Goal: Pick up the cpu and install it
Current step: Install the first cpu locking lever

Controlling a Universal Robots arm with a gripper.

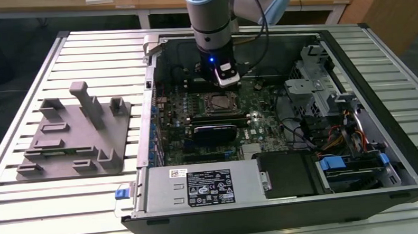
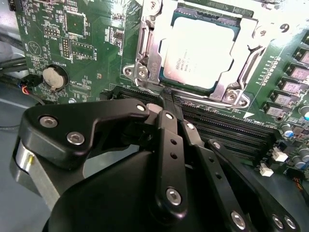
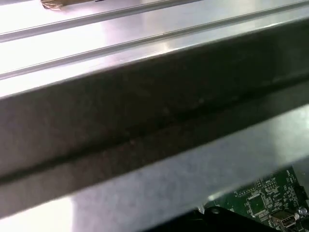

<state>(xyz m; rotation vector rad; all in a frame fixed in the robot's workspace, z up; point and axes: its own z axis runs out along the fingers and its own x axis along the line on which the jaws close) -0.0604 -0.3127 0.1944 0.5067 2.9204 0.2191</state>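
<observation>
— Where is the cpu (image 2: pixel 200 46)?

— Flat in its socket (image 2: pixel 145 58) on the green board (image 2: pixel 87 43), metal frame around it, seemingly already seated.

— And the claw?

— The gripper (image 2: pixel 166 99) sits just beside the socket's edge, the chip straight ahead of its tips. Fingers (image 2: pixel 169 145) pressed together, holding nothing.

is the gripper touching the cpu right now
Apart. In the second wrist view the gripper ends over the memory slots, short of the cpu seated in its socket.
</observation>
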